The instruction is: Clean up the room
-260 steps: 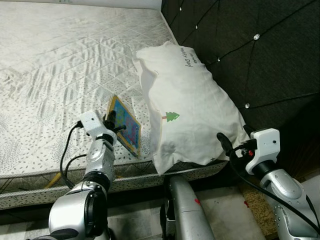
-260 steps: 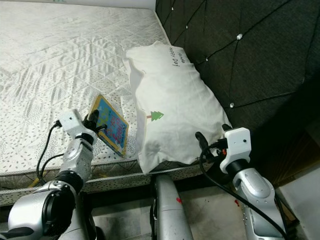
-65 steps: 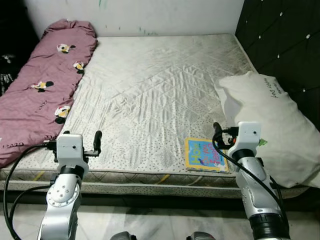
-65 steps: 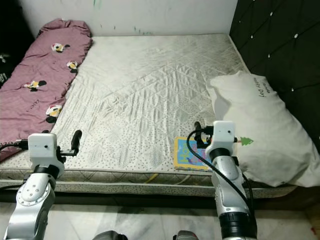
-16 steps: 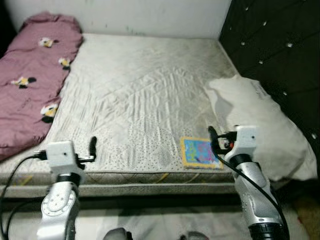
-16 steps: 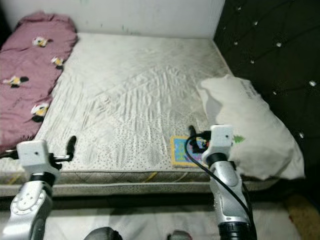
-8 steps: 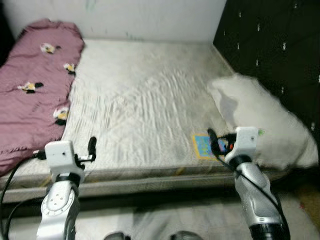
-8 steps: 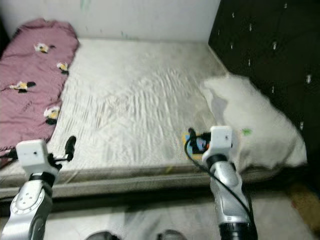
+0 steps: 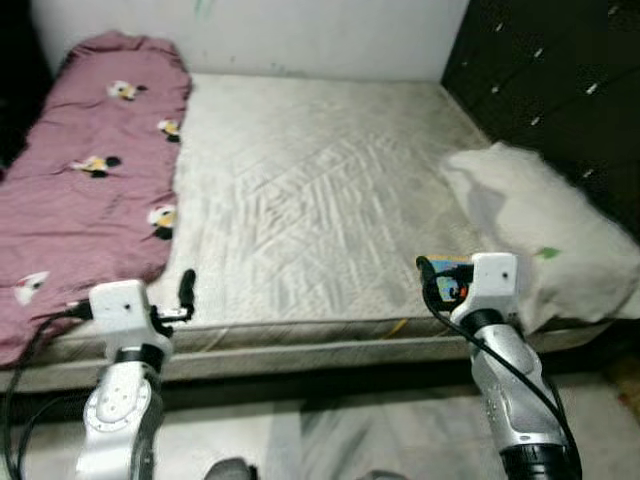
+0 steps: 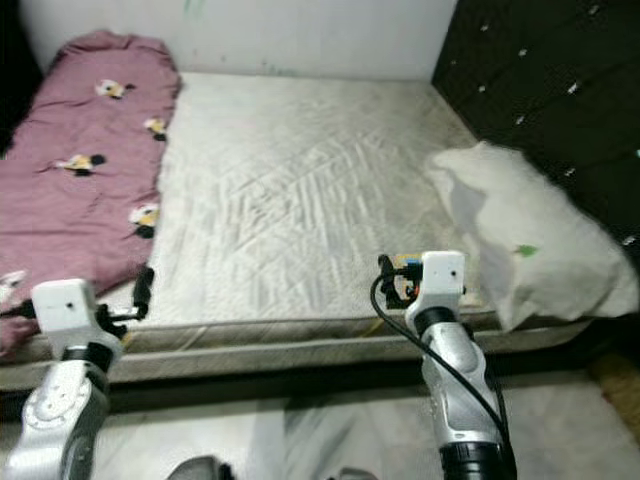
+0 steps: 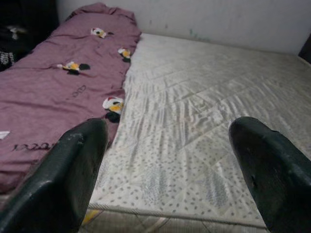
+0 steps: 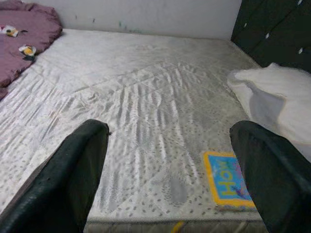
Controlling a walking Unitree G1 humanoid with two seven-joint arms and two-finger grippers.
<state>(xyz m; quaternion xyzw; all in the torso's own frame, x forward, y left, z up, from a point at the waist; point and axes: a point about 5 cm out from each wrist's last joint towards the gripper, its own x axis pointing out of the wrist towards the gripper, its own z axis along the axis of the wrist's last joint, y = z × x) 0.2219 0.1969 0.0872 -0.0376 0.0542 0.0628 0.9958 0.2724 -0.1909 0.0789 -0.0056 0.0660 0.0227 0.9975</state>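
Noting both jaws spread and empty, right gripper [image 12: 167,170] short of the book [image 12: 227,179] beside the pillow [image 9: 540,235]; I risk nudging it off the mattress [image 9: 320,190] edge.

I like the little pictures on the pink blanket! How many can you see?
5 on the blanket: one near the top, one at the mattress-side edge, one mid-blanket, one lower by the edge, one at the lowest corner. Folds may hide more.

One mattress [image 9: 320,190], one pillow [image 9: 540,240], one blanket [image 9: 85,170], one book [image 12: 228,179].
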